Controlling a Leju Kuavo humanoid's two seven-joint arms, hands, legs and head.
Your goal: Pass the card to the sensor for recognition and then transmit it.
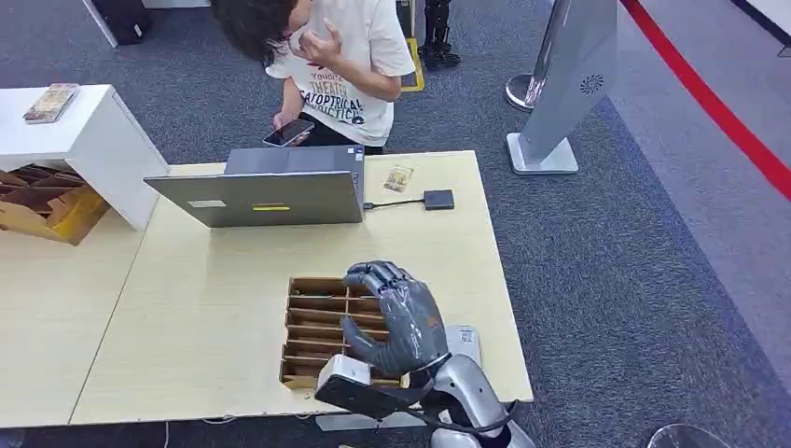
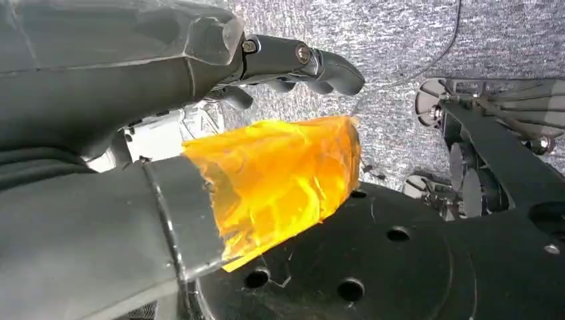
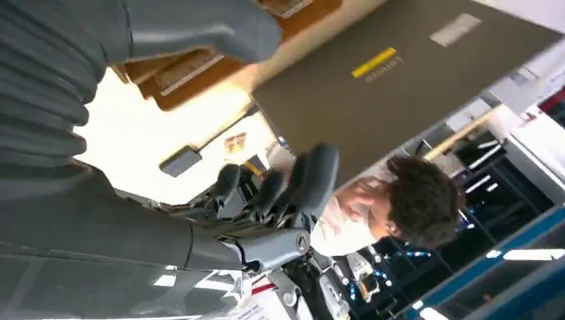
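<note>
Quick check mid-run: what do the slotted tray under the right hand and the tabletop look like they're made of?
Brown slotted tray: likely corrugated cardboard, matte, judging by thin tan dividers and raw edges. Pale tabletop: seemingly light wood-grain laminate, smooth with a low sheen; solid wood can't be ruled out. The right robot hand hovers above the tray.

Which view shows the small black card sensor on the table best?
The head view: the sensor lies whole on the table, cabled to the laptop. The right wrist view shows it larger but blurred beyond the right hand. The left wrist view faces the floor.
</note>
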